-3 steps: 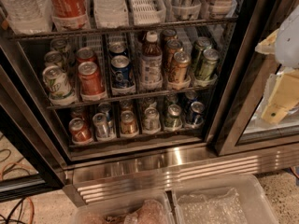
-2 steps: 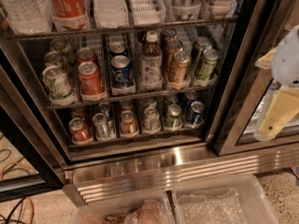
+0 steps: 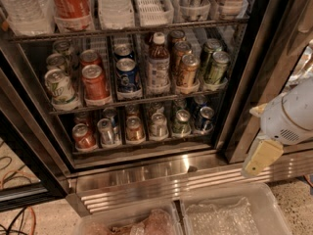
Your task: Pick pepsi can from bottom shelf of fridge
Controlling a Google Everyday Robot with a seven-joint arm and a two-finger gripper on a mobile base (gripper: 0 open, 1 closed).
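The fridge (image 3: 146, 177) stands open in front of me, with wire racks of drinks above a ribbed steel base. The bottom shelf (image 3: 142, 145) holds a row of small cans in clear trays. The pepsi can (image 3: 205, 119), dark blue with a silver top, stands in the rightmost lane at the front, with another dark can behind it. My gripper (image 3: 261, 158) hangs at the right edge of the view, outside the fridge, in front of the black door frame. It is to the right of the pepsi can, a little lower, and holds nothing that I can see.
The rack above holds a bottle (image 3: 158, 65), a brighter blue can (image 3: 127, 75), a red can (image 3: 94, 82) and green cans (image 3: 215, 67). The black door frame (image 3: 252, 82) stands between gripper and shelf. Two clear plastic bins (image 3: 225, 214) sit on the floor below. Cables (image 3: 19, 219) lie at the lower left.
My gripper has come down and to the left along the right edge of the view, closer to the door frame. The cans have not moved.
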